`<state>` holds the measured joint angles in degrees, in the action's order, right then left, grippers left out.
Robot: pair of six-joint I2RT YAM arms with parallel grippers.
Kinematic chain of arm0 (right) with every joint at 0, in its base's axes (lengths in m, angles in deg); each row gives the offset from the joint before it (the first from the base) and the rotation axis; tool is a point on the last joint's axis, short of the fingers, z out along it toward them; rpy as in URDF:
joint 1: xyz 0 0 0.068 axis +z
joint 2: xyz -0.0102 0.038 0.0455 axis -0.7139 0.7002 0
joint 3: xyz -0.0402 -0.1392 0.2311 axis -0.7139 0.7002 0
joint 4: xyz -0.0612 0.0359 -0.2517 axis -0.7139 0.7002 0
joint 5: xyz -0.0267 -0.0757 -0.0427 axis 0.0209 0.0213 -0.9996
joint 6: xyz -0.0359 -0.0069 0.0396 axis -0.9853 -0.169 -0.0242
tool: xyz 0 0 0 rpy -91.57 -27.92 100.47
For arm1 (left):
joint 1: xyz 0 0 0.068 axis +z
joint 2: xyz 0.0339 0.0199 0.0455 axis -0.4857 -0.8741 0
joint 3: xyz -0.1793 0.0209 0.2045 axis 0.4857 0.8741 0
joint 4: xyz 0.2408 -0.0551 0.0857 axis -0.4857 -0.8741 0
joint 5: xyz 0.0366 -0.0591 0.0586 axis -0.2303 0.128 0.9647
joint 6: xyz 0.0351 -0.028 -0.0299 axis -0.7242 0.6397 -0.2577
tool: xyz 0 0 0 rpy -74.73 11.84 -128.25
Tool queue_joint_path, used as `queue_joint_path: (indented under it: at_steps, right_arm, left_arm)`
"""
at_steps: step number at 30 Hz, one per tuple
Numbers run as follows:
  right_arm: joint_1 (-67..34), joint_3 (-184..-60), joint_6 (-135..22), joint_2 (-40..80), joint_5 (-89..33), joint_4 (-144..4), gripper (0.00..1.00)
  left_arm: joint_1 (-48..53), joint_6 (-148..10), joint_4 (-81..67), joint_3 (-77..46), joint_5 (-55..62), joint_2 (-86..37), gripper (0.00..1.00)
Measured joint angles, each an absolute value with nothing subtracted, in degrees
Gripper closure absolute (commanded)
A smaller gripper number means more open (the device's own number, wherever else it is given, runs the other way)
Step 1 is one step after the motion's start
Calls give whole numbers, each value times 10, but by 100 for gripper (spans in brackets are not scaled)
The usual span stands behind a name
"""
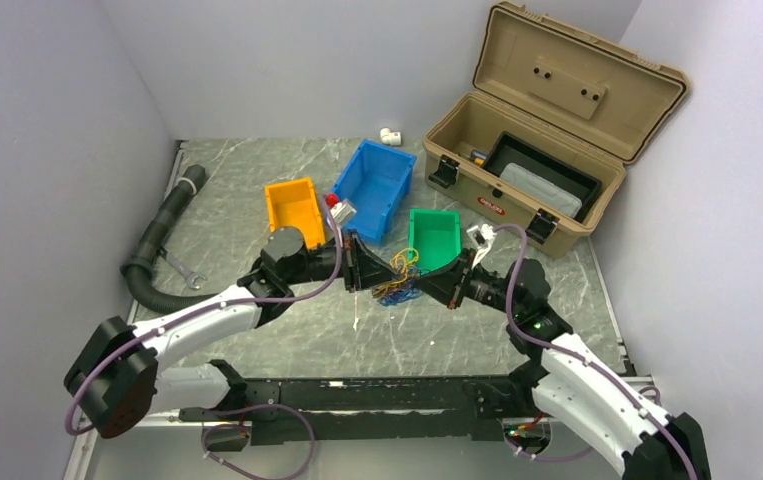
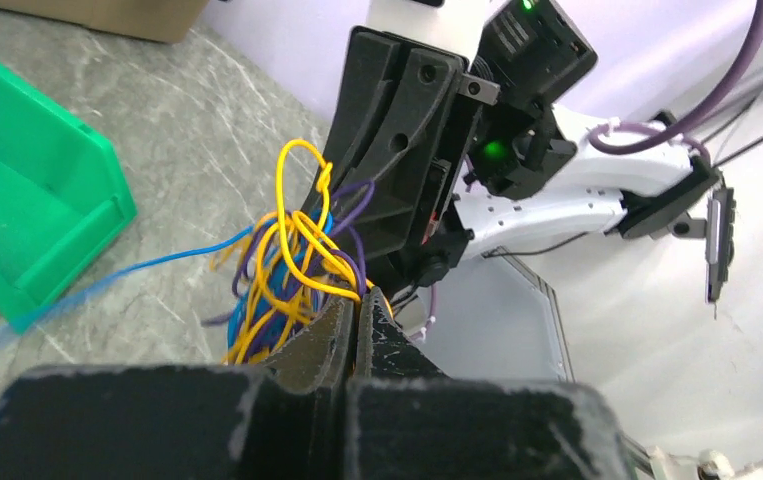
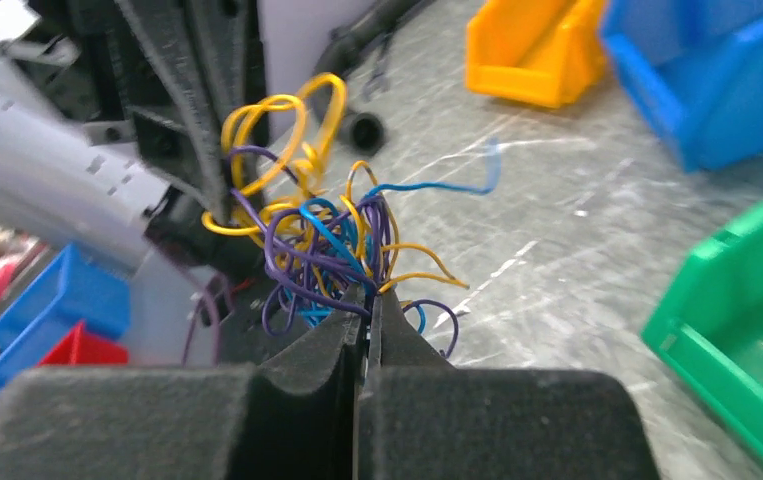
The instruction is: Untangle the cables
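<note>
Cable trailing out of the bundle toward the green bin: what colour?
The stray cable is blue, clearest in the left wrist view.

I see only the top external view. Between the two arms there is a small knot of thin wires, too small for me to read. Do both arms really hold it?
Observer: Yes for the left one. In its wrist view the left gripper has its fingers pressed together, and yellow strands of the bunch of thin coloured cables run in at the tips.
Operator: And the right side?
Observer: The right gripper is shut too; purple strands pass between its tips.
Operator: Does any wire hang free of the knot?
Observer: One blue strand sticks out alone, toward the green plastic bin.
</note>
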<state>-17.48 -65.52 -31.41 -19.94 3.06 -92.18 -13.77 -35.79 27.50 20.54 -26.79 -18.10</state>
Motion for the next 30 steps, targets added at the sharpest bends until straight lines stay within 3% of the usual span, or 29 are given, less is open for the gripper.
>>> queue_joint_path:
  at_steps: [5,10,15,22,30]
  right_arm:
    - [-172,-669,-326,-250,-98,-827,100]
    - [-172,-681,-326,-293,-236,-733,100]
    - [-160,-690,-302,-315,-330,-667,100]
    - [-153,-700,-279,-330,-371,-619,100]
    - [-170,-707,-272,-335,-510,-537,100]
  left_arm:
    - [-108,-397,184,207,-223,-107,100]
    - [-71,-458,29,200,-110,13,100]
    - [-34,-473,-112,202,-26,59,100]
    - [-24,-467,-172,249,0,114,100]
    - [-4,-473,-235,261,84,161,100]
